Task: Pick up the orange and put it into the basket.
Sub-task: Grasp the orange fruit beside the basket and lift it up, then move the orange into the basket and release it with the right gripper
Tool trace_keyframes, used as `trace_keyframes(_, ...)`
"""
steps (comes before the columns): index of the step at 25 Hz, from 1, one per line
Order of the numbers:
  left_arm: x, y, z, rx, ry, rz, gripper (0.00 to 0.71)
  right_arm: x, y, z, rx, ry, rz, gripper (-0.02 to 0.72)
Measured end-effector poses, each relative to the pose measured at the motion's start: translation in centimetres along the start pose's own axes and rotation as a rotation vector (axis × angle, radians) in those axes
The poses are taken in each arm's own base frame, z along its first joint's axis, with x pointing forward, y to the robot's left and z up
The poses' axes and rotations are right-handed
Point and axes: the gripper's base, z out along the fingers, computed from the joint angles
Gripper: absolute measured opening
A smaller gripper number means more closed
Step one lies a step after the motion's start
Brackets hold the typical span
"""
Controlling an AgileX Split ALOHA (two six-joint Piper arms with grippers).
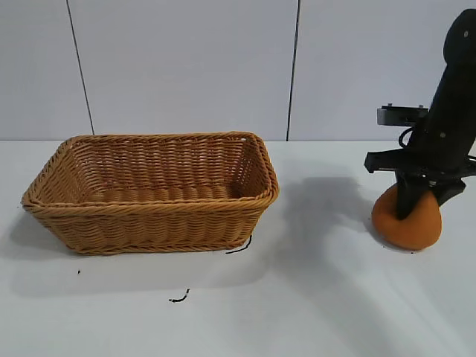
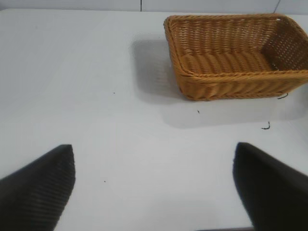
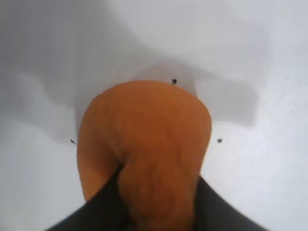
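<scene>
my right gripper (image 1: 411, 199) clamped on the orange (image 1: 416, 224), lower right, on the table | basket (image 1: 152, 195) off to the left, well apart | left gripper (image 2: 154, 185) open, idle

Wicker basket (image 1: 152, 193) sits on the white desk (image 1: 312, 297) at left-centre, long side facing the camera, nothing visible inside it. Orange (image 1: 407, 219) rests on the desk well apart from the basket, at far right, with the right end effector (image 1: 416, 204) lowered onto its top, black fingers (image 1: 406, 199) straddling the upper part of the fruit. Two short dark thread-like scraps (image 1: 178, 298) lie on the desk just in front of the basket.
</scene>
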Motion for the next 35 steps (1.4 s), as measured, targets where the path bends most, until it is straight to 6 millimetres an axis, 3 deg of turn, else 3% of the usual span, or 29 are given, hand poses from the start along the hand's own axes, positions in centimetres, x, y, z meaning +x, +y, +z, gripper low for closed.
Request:
trace_keyframes(3,0.0,0.0,0.0,0.0,0.0,0.0,0.639,-1.6,0.4,-4.1,-0.008,-0.092,-0.01,0.068)
trace_keyframes(6,0.0,0.0,0.0,0.0,0.0,0.0,0.639,-2.7,0.7,-6.8,-0.015,-0.136,-0.018,0.068)
trace_keyframes(12,0.0,0.0,0.0,0.0,0.0,0.0,0.639,-3.8,2.7,-9.1,-0.044,-0.18,-0.056,0.068)
trace_keyframes(16,0.0,0.0,0.0,0.0,0.0,0.0,0.639,-3.6,7.3,-9.9,-0.089,-0.204,-0.145,0.068)
trace_keyframes(20,0.0,0.0,0.0,0.001,0.002,-0.001,0.639,-2.3,13.3,-10.0,-0.15,-0.226,-0.273,0.068)
trace_keyframes(25,0.0,0.0,0.0,0.0,0.002,0.0,0.639,0.0,20.8,-8.4,-0.236,-0.255,-0.41,0.068)
trace_keyframes(29,0.0,0.0,0.0,0.0,0.002,0.0,0.639,1.8,25.6,-4.5,-0.277,-0.242,-0.476,0.068)
trace_keyframes(32,0.0,0.0,0.0,0.0,0.002,0.0,0.639,2.7,27.7,-0.5,-0.283,-0.221,-0.504,0.068)
trace_keyframes(35,0.0,0.0,0.0,0.0,0.002,0.0,0.639,3.1,28.4,3.3,-0.276,-0.203,-0.503,0.068)
